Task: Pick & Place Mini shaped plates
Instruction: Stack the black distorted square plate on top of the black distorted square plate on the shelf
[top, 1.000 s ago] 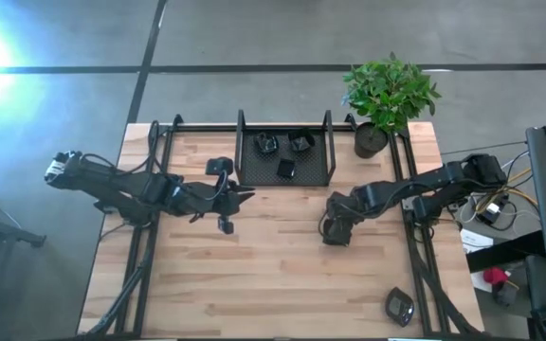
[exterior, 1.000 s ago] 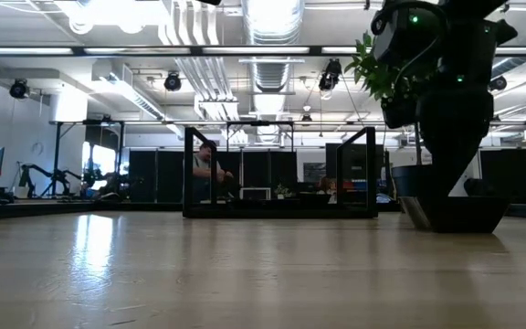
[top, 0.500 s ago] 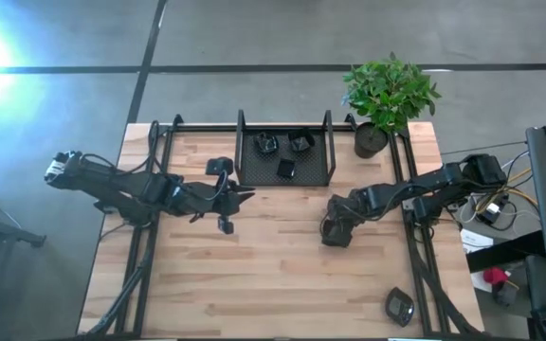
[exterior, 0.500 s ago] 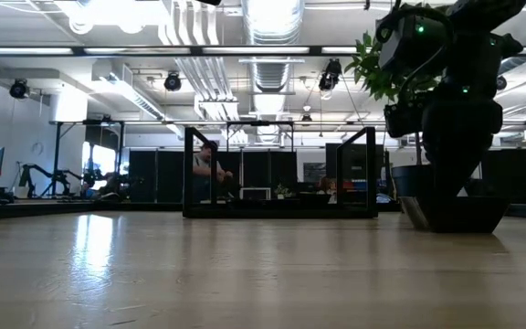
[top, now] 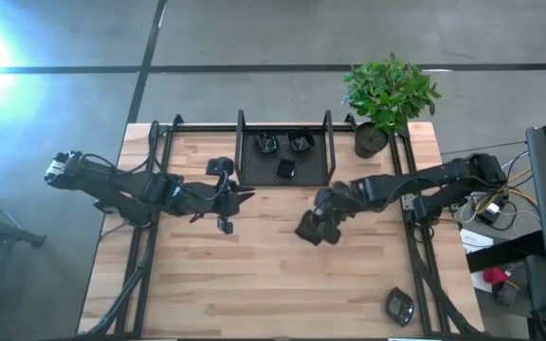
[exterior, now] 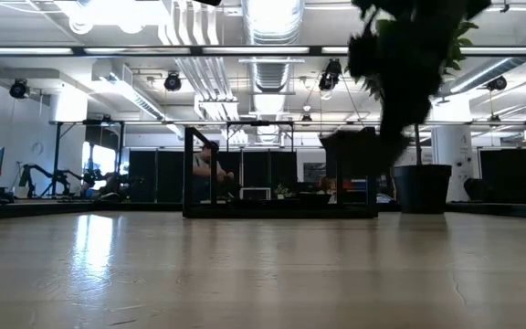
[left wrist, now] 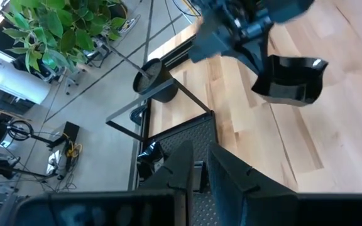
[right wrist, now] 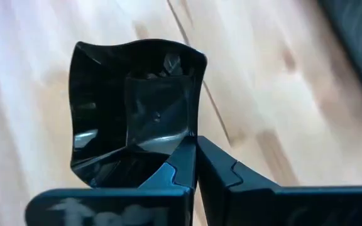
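Black mesh tray [top: 254, 175] holds three plates [top: 285, 169]; right claw [top: 313, 227] grips another.

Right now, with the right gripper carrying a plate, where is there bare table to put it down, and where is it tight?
The wooden table is bare across its near half, from the left gripper and right gripper down to the front edge, apart from a small dark object at the right front corner. It is tight at the back: the mesh tray holding three plates, and the plant pot.
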Robot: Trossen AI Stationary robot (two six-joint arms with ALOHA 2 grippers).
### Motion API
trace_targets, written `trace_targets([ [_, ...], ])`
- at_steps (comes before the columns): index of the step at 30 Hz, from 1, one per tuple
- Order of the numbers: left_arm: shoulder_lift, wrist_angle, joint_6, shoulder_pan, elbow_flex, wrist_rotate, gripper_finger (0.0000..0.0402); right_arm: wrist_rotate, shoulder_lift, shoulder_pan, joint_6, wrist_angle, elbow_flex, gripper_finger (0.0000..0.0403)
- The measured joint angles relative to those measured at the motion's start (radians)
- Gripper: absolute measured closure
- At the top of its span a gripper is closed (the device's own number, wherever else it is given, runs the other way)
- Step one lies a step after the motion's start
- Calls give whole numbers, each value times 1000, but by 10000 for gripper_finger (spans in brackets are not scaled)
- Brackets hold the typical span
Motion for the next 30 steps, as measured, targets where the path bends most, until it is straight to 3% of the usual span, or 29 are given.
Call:
trace_targets([
  [6,0,0,5,0,0,0,356,18,2,-45,-98,-78,205,395],
  [12,0,0,6,0,0,0,356,49,2,-174,-216,-109,342,395],
  [22,0,2,6,0,0,-29,356,-56,4,-487,-392,-146,402,395],
  [30,-2,3,4,0,0,-30,356,-105,107,-622,-501,-157,432,395],
])
